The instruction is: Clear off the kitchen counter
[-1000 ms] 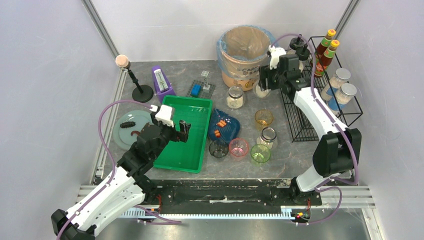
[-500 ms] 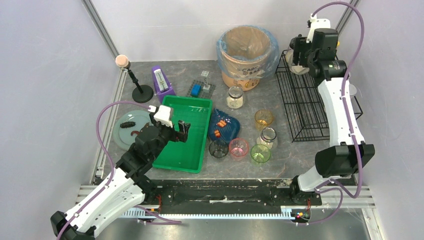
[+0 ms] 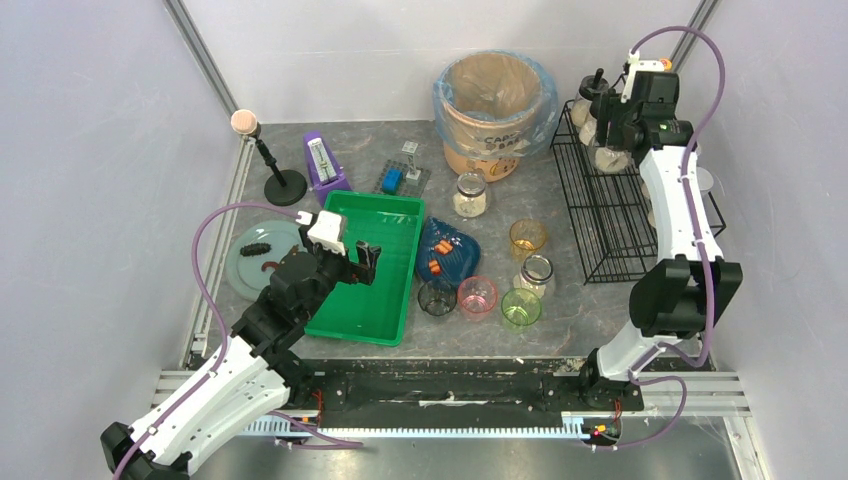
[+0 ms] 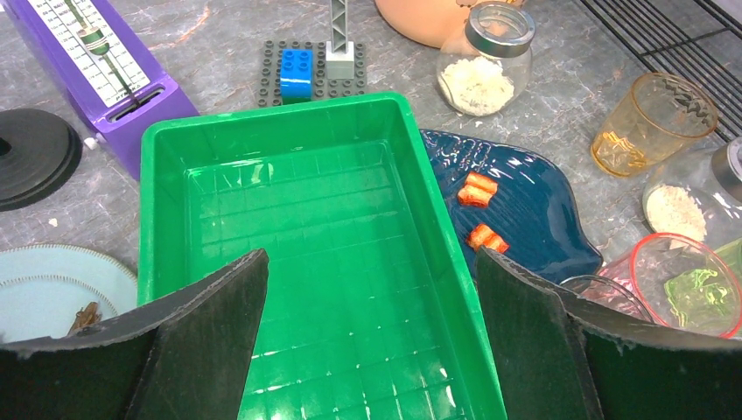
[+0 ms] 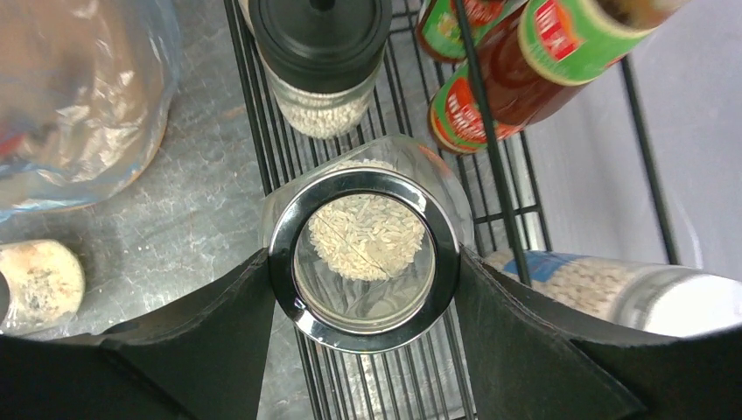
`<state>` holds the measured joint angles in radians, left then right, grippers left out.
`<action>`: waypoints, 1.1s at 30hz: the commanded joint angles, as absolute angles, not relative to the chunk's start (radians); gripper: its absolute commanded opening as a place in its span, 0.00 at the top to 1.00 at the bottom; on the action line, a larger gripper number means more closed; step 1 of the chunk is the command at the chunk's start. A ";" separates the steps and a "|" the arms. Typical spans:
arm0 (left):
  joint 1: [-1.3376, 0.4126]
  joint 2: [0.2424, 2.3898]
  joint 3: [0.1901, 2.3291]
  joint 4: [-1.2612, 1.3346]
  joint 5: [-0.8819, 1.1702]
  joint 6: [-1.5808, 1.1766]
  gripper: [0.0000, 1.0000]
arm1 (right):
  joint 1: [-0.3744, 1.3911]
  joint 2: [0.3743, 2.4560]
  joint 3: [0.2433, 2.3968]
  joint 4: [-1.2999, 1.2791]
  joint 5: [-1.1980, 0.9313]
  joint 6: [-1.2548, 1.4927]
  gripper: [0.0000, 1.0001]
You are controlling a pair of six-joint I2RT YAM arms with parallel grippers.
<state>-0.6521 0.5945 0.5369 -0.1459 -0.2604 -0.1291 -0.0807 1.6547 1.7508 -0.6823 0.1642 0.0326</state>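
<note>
Two sauce bottles (image 5: 516, 70), red-and-green labels unreadable, stand beside the rice jar (image 5: 365, 236) clamped in the right gripper (image 5: 363, 280), while the left gripper (image 4: 367, 289) gapes above the green tray (image 4: 166, 149)

Left arm bent low, left claw (image 4: 369, 262) spread wide; right arm extended far, right claw (image 5: 363, 254) clamped on jar (image 5: 364, 229)

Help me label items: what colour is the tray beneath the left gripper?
The tray is bright green, clearest in the left wrist view.
</note>
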 commanded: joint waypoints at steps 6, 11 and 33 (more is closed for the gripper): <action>-0.655 0.590 0.537 -0.111 -0.273 -0.104 0.07 | -0.104 1.715 1.750 -0.565 0.057 0.075 0.99; -0.655 0.590 0.536 -0.109 -0.272 -0.102 0.07 | -0.109 1.739 1.764 -0.565 0.003 0.065 0.91; -0.655 0.581 0.535 -0.109 -0.262 -0.103 0.07 | -0.114 1.647 1.726 -0.505 0.019 0.136 0.28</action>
